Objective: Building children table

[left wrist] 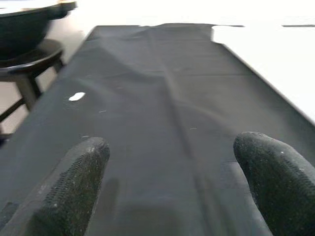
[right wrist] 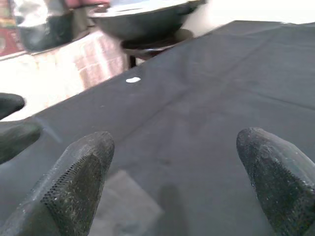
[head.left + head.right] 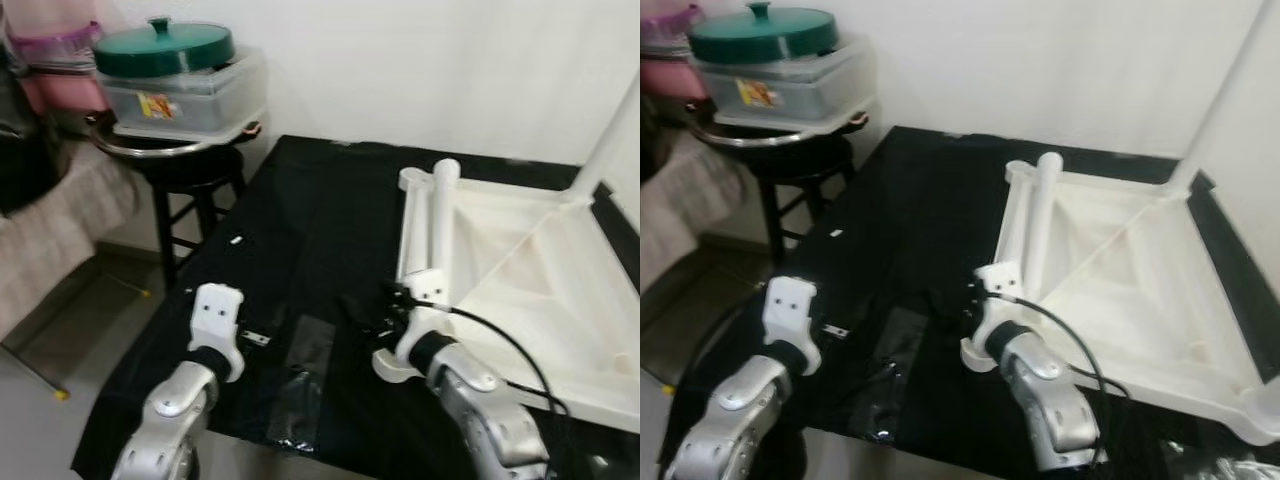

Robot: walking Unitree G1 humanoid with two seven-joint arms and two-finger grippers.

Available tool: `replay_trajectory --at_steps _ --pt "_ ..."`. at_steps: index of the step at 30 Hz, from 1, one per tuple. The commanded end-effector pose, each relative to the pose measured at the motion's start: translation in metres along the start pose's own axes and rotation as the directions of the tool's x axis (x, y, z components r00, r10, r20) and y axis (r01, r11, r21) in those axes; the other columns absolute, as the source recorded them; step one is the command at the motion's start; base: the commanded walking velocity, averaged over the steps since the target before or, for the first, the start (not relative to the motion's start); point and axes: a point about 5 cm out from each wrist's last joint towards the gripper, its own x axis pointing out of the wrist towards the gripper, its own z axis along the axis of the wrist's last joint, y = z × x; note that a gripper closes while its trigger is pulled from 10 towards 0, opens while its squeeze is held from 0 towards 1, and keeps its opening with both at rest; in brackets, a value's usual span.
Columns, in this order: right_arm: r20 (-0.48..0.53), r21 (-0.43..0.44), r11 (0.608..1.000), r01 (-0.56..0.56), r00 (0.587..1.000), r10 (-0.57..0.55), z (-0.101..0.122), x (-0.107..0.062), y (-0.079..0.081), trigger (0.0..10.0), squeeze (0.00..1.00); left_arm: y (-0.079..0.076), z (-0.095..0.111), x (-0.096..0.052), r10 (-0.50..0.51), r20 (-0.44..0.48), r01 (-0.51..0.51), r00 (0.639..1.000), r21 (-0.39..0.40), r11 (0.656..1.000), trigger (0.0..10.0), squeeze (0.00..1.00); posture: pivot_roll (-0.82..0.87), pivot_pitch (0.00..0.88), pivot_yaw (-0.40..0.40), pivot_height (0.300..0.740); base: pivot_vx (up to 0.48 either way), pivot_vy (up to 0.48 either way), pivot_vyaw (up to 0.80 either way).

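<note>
- The white children's table top (image 3: 530,290) is lying upside down on a black sheet (image 3: 300,230), filling the scene from about two to four o'clock, with one leg (image 3: 610,140) already standing up from its far corner at one o'clock.
- Two loose white legs (image 3: 432,225) are lying side by side along the top's near-left edge, roughly at the centre of the head view.
- The right gripper (image 3: 365,315) is hovering low over the sheet just beside the near ends of those legs, its jaws spread wide and holding nothing, as the right wrist view shows by its two fingertips (image 2: 81,172) set well apart.
- The left gripper (image 3: 255,338) is waiting at about seven o'clock, jaws likewise open and empty above bare cloth.
- A stool (image 3: 190,185) carrying a lidded plastic container (image 3: 180,85) is standing at ten o'clock, clear of the work.
- The legs look like light, stiff, smooth plastic tubes, likely to roll and slip; gripping one across its middle would probably be steadiest.
</note>
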Motion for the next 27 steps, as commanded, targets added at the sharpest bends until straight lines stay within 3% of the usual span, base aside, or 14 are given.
replay_trajectory --at_steps 1,11,18,27 --pt "0.012 -0.024 1.0 0.004 1.0 -0.004 0.002 -0.003 -0.002 10.0 0.0 -0.001 0.0 0.0 -0.015 -0.004 0.015 1.0 0.009 1.0 10.0 0.0 0.03 0.033 -0.035 0.74 0.0 0.0 -0.8" --pt "0.022 -0.023 1.0 -0.017 1.0 0.017 0.004 -0.003 0.0 10.0 0.0 -0.001 0.001 -0.001 -0.022 0.0 0.022 1.0 0.003 1.0 10.0 0.0 0.03 0.042 -0.034 0.74 0.0 0.0 -0.8" --pt "0.037 -0.061 0.993 -0.098 0.994 0.101 0.008 -0.004 0.007 10.0 0.0 -0.001 0.002 -0.001 -0.027 0.004 0.027 1.0 0.004 1.0 10.0 0.0 0.03 0.048 -0.035 0.74 0.0 0.0 -0.8" --pt "0.058 -0.052 0.992 -0.113 0.992 0.116 0.01 -0.007 0.01 10.0 0.0 -0.001 0.003 -0.004 -0.025 0.0 0.025 1.0 -0.004 1.0 10.0 0.0 0.03 0.053 -0.033 0.74 0.0 0.0 0.0"
